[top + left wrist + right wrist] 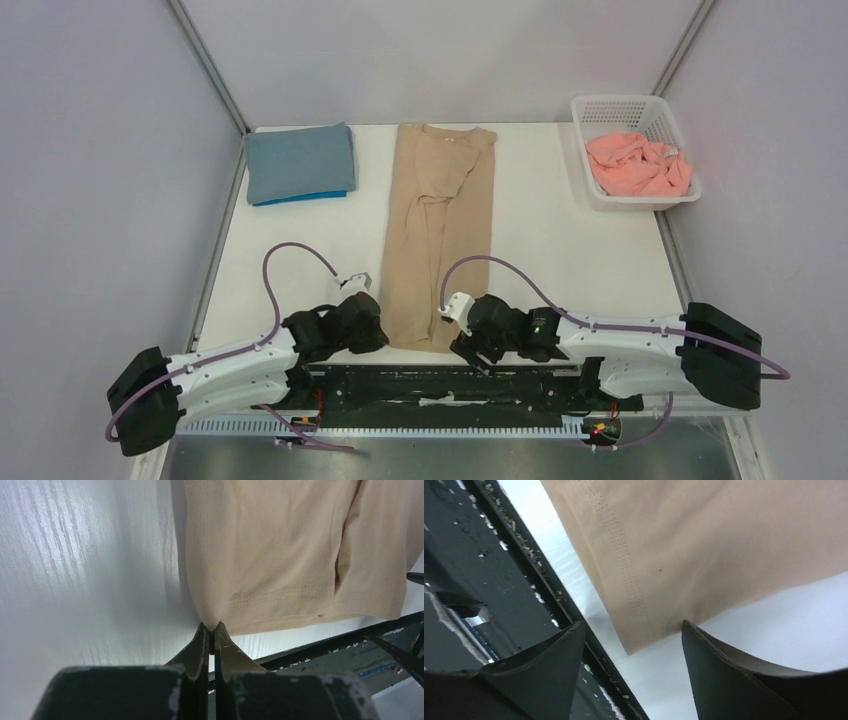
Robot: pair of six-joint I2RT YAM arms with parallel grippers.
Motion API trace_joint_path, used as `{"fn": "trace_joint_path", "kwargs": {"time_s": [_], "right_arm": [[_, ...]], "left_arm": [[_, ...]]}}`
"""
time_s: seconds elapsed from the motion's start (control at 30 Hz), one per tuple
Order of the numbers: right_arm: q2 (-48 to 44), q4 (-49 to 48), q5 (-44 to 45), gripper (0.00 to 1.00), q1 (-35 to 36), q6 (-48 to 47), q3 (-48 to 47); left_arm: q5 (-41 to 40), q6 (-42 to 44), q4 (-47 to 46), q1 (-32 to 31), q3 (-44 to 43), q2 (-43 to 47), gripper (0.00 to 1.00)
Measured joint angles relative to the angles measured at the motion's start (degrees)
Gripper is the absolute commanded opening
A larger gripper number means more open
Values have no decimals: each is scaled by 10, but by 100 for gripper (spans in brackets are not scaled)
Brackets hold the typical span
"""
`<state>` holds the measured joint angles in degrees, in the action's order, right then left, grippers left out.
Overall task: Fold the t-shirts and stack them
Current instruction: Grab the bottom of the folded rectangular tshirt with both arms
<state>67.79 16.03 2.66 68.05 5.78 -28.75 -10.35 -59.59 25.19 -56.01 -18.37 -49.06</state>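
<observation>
Plainly soft and light: thin cotton, limp, bound to sag and drag if lifted by one corner alone. Best taken at the two near hem corners of the tan t-shirt (435,230), for the firmer bite of the doubled, stitched edge. Best carried low and level, both corners together, to keep the layers from sliding apart. Probably not slippery on the desk (560,240), to judge by the matte knit, yet apt to wrinkle.

Lies lengthwise down the middle of the desk, already folded into a long narrow strip, collar at the far end, hem at the near edge just ahead of the arm bases. Shows a sleeve tucked over the chest, a few soft creases, and twin rows of stitching along the hem.

Left gripper (212,630): fingers (200,647) pressed together at the tips, right on the near-left hem corner, seemingly pinching a small peak of cloth. Right gripper (631,630): fingers spread wide, set to either side of the near-right corner, holding nothing yet.

Elsewhere: slate-blue t-shirt (300,160) folded square at the far left, stacked on a bright blue t-shirt (310,196). Salmon-pink t-shirt (640,165) crumpled in the white basket (625,105) at the far right.
</observation>
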Motion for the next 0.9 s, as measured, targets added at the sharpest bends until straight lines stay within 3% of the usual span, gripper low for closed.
{"fn": "trace_joint_path", "kwargs": {"time_s": [0.1,0.17,0.23,0.3,0.47,0.77,0.9], "right_arm": [[13,-1,17,55,0,-9,0],[21,-3,22,39,0,-7,0],[23,-9,21,12,3,-5,0],[23,-14,22,0,4,-4,2],[-3,-19,14,0,8,19,21],[-66,8,15,0,77,80,49],[-74,17,54,0,78,92,42]], "left_arm": [[0,0,0,0,0,-1,2],[0,0,0,0,0,-3,2],[0,0,0,0,0,-4,2],[0,0,3,0,0,-3,2],[19,-1,22,0,10,32,2],[105,-2,33,-1,55,176,2],[102,-2,11,-1,53,178,2]]}}
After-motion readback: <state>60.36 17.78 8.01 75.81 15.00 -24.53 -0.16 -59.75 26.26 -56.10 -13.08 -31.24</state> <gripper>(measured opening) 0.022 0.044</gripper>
